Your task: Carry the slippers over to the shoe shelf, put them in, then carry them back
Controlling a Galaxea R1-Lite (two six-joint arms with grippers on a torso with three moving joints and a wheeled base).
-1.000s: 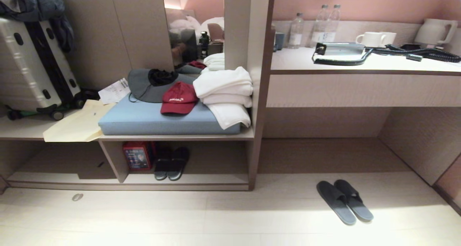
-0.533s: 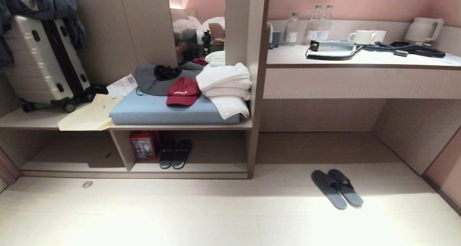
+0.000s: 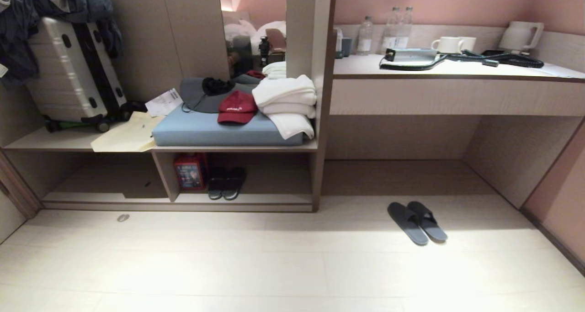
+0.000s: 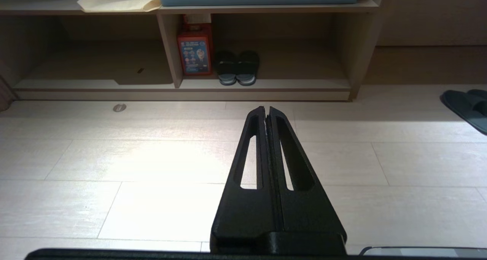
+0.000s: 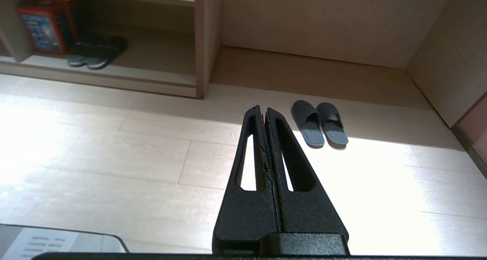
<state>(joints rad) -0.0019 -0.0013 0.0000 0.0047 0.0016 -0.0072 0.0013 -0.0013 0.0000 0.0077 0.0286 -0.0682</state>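
slippers (image 3: 417, 222) side by side on floor, under desk (image 3: 457, 97), right of shoe shelf (image 3: 247, 202) | dark pair (image 3: 227, 182) in shelf | L gripper (image 4: 266, 109) closed, empty | R gripper (image 5: 263, 108) closed, empty, above floor

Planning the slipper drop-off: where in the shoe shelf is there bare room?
In the shoe shelf, the right compartment is bare between the darker slippers and the right side panel. The left compartment looks empty. Crowded: by the divider, where the red box stands.
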